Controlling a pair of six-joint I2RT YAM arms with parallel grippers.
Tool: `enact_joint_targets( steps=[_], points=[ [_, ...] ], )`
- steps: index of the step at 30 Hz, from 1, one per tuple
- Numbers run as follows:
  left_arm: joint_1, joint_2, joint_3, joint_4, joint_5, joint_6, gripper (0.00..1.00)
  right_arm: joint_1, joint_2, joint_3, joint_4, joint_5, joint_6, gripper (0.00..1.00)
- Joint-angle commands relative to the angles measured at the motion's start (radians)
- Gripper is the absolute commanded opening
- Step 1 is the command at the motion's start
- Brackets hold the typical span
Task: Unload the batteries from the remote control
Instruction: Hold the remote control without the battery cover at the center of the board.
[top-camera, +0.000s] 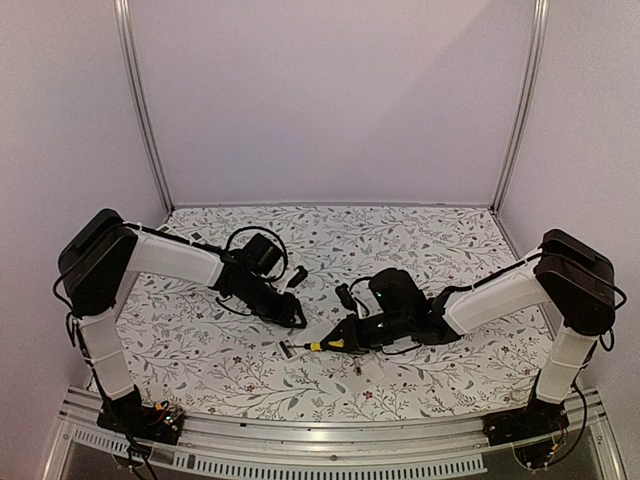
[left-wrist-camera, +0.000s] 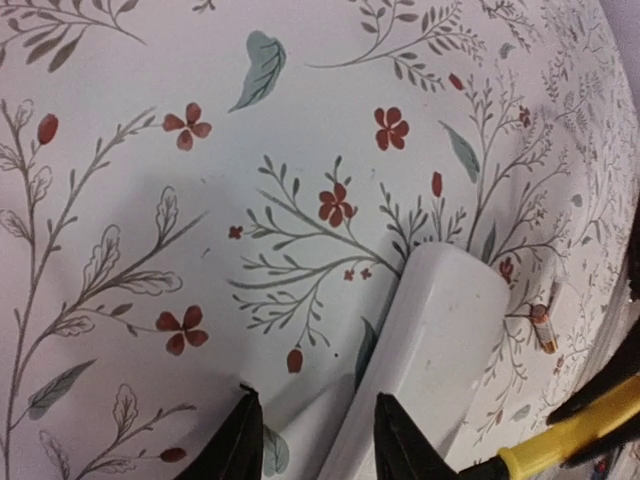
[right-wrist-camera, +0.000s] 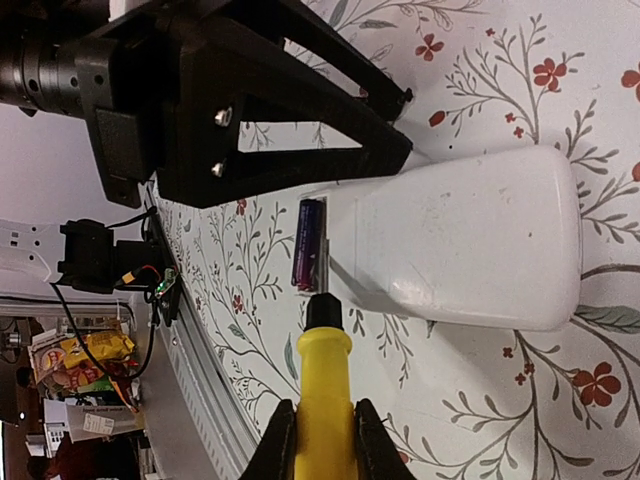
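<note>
Our right gripper (right-wrist-camera: 322, 445) clamps the yellow-handled screwdriver (right-wrist-camera: 322, 375), its tip at the open end of the white remote (right-wrist-camera: 470, 240) — there a dark purple battery (right-wrist-camera: 307, 245) sits in its bay. Our left gripper (left-wrist-camera: 322, 445) stands part-open, one finger on the remote; an orange battery (left-wrist-camera: 543, 328) lies loose just beside the remote.

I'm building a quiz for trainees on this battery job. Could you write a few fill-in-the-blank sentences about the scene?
1. The screwdriver has a ____ handle.
2. The claw shut on that handle belongs to the ____ arm.
3. The screwdriver's tip sits beside a battery at the end of the ____ remote.
Missing words: yellow; right; white.
</note>
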Motion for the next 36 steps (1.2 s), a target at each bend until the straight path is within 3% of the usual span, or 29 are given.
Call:
enact_joint_targets(
  steps=[1, 9, 17, 22, 29, 36],
  points=[
    [-0.022, 0.040, -0.001, -0.050, 0.040, 0.040, 0.38, 0.007, 0.041, 0.025, -0.042, -0.014, -0.010, 0.00],
    [-0.047, 0.066, 0.004, -0.061, 0.077, 0.055, 0.39, 0.007, 0.047, 0.028, -0.049, -0.014, -0.007, 0.00],
    [-0.087, 0.116, 0.019, -0.114, 0.022, 0.072, 0.21, 0.007, 0.061, 0.040, -0.012, -0.067, -0.014, 0.00],
    [-0.104, 0.122, 0.010, -0.117, -0.016, 0.062, 0.17, 0.007, 0.054, 0.022, 0.066, -0.106, 0.005, 0.00],
    [-0.121, 0.128, -0.007, -0.115, -0.049, 0.053, 0.16, 0.007, 0.041, -0.057, 0.299, -0.182, 0.129, 0.00],
    [-0.124, 0.128, -0.008, -0.107, -0.058, 0.047, 0.15, 0.013, 0.031, -0.071, 0.343, -0.182, 0.144, 0.00]
  ],
)
